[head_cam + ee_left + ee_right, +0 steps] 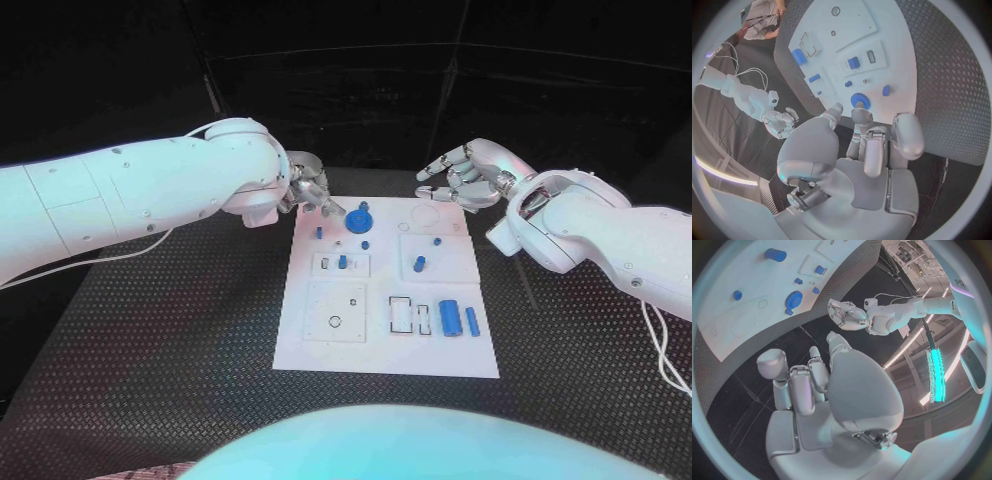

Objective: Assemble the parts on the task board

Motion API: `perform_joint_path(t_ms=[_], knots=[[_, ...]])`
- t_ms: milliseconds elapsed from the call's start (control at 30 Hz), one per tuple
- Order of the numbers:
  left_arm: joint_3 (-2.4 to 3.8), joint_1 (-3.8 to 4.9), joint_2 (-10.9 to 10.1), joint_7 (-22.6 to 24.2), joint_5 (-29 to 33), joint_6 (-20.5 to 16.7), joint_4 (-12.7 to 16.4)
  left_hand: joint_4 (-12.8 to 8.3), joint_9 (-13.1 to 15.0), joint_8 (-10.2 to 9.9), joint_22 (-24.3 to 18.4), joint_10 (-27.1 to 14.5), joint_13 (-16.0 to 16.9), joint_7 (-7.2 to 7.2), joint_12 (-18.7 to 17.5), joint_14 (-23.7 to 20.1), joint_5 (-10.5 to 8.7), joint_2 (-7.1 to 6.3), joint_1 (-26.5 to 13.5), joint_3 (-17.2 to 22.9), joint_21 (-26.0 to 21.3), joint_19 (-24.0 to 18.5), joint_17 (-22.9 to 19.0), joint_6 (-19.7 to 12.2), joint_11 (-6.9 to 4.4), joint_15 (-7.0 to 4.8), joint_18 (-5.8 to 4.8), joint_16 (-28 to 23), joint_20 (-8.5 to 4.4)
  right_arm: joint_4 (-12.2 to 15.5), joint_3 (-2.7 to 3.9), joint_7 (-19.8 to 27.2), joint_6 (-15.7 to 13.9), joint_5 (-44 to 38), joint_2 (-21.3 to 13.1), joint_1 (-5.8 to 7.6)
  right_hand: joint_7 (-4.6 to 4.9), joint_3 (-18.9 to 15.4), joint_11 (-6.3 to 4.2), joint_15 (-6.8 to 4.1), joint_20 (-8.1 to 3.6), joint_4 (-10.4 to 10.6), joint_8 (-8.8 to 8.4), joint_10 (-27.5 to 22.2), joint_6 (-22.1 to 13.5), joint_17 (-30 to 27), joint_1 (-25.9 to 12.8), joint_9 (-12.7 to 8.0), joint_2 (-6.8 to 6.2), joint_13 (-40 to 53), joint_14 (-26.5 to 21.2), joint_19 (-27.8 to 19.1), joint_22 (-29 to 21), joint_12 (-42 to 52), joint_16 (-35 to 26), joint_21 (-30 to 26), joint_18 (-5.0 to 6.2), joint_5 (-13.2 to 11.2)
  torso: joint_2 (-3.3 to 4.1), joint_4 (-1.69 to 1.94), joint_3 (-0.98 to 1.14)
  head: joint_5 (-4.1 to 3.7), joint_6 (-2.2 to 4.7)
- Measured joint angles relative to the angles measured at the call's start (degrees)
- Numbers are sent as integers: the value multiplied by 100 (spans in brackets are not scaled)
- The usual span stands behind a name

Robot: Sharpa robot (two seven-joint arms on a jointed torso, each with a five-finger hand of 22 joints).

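Observation:
The white task board (389,345) lies in the middle of the table. A round blue gear (361,217) stands near its far edge, also seen in the left wrist view (859,101) and the right wrist view (793,299). My left hand (306,190) hovers at the board's far left corner, its fingertips (861,116) just short of the gear, holding nothing. My right hand (464,175) hangs beyond the far right corner, fingers loosely bent and apart, empty. Small blue pegs (420,264) stand mid-board. A thick blue cylinder (450,318) and a slim one (472,320) lie near the front right.
The board has square recessed plates at its left (336,312) and a round outline (428,217) at its far right. Black ribbed table (159,330) surrounds the board on all sides. A white cable (661,345) trails from my right arm.

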Motion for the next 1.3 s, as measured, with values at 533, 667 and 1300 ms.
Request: perform_joint_path(t_ms=[533, 667, 1300], knots=[[-66, -40, 522, 19, 155, 382, -1261, 349, -419, -241, 130, 27, 9, 0, 98, 17, 0, -118, -182, -575, 31, 73, 0, 147, 18, 16, 0, 0, 72, -28, 0, 1, 17, 4, 11, -2, 0, -16, 0, 0, -20, 16, 0, 0, 0, -1, 0, -5, 0, -9, 0, -20, -45, 0, 0, -24, 1, 28, 7, -5, -4, 33, 0], [-80, -130, 626, 20, 125, 490, -1462, 458, -487, -281, 130, 27, 9, 21, 112, 16, 0, -96, -204, -748, 31, 73, 0, 169, 18, 16, -1, 0, 72, -30, 0, -2, 24, 4, 15, -6, 0, -16, 0, 0, -20, 16, 0, 0, 0, -1, 0, -5, 0, -8, 0, -20, -45, 0, 0, -24, 1, 28, 7, -2, -6, 65, 0], [-81, -350, 905, 19, -29, 843, -1992, 627, -608, -333, 206, 89, 53, -19, 174, 16, 0, -28, -135, -1023, 54, 94, 0, 251, -3, 16, -1, 0, 91, -28, 0, -3, 67, 6, 37, -17, 0, -16, 0, 0, -20, 16, 0, 0, 0, -2, -22, -4, 22, -20, 0, -20, -59, 0, 0, -45, 0, 56, 7, -8, 3, 112, 0]])
